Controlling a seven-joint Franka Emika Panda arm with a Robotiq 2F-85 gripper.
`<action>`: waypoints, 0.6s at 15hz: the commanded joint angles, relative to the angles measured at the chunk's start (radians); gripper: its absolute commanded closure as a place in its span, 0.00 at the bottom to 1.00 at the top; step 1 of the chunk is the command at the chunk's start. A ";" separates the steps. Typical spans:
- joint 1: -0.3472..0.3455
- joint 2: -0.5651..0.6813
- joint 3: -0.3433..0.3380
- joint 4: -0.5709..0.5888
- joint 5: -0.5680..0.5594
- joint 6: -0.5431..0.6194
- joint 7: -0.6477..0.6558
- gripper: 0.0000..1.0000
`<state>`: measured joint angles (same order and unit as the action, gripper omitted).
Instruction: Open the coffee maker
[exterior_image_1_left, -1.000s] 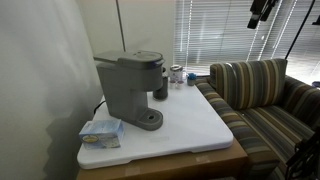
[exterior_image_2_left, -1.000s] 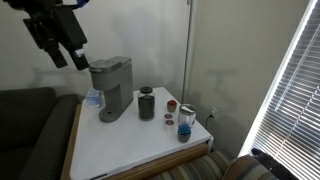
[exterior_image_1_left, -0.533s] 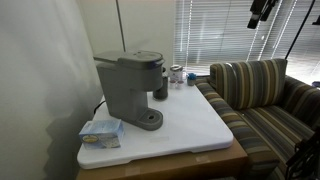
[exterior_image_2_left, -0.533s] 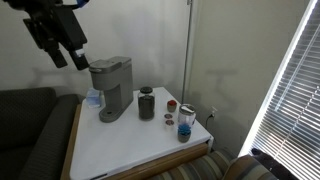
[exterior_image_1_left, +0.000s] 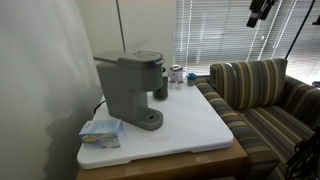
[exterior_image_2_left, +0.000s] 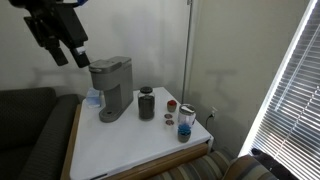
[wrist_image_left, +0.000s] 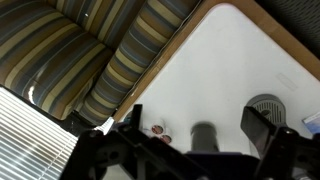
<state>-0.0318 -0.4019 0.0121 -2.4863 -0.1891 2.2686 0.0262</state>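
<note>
- coffee maker (exterior_image_1_left: 130, 88) — centre-left of frame, standing on the white desk (exterior_image_1_left: 195, 125); grey matte plastic, tall boxy body, round drip base.
- probably stiff, fairly heavy and steady; best hold is the front edge of the darker lid (exterior_image_1_left: 140, 56) on the overhanging head.
- claw (exterior_image_2_left: 70, 52) — upper left, fingers apart, empty, above the machine.

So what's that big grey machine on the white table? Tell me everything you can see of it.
It is a coffee maker, matte grey plastic by its look: a tall boxy body, an overhanging head with a darker lid that lies shut, and a round drip base. It stands upright on the white table, near the wall. The gripper hangs above it, apart.
</note>
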 joint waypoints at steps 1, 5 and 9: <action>0.004 0.064 0.013 0.083 -0.008 -0.008 -0.005 0.00; 0.029 0.148 0.041 0.215 -0.020 -0.048 -0.037 0.00; 0.059 0.246 0.075 0.361 -0.051 -0.094 -0.059 0.00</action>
<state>0.0135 -0.2515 0.0702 -2.2512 -0.1999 2.2296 -0.0071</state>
